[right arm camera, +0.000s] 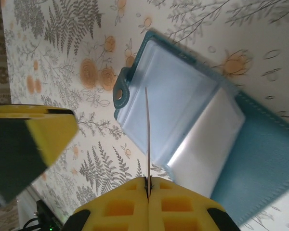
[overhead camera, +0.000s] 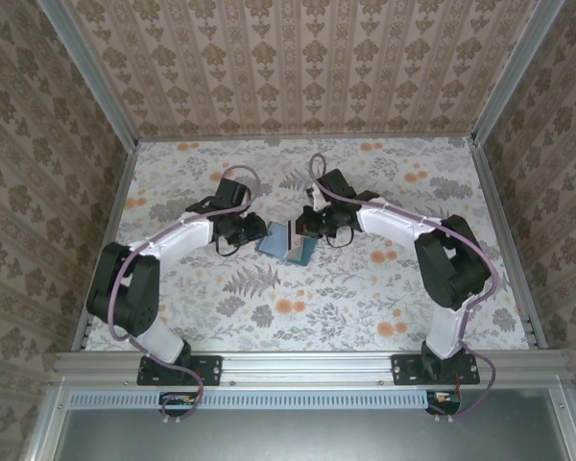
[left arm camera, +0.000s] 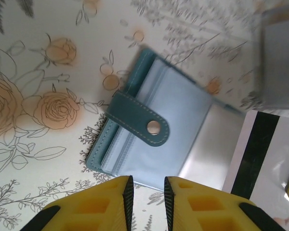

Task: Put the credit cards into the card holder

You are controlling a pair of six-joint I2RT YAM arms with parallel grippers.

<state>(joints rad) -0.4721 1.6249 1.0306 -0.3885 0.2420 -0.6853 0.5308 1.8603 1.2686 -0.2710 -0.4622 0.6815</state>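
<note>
The card holder [overhead camera: 274, 242] lies open on the floral table between both grippers. In the left wrist view the card holder [left arm camera: 154, 130] shows its teal snap strap across pale blue sleeves. My left gripper [left arm camera: 147, 192] hovers just short of its near edge, jaws a little apart with nothing between them. My right gripper [right arm camera: 148, 185] is shut on a white credit card [right arm camera: 147, 130], seen edge-on above the card holder [right arm camera: 183, 106]. That credit card [left arm camera: 260, 159] shows its black stripe in the left wrist view, beside the clear sleeves.
The floral table [overhead camera: 365, 307] is bounded by patterned walls on three sides and a metal rail [overhead camera: 307, 365] at the front. My left gripper's yellow finger [right arm camera: 33, 139] stands close left of the card.
</note>
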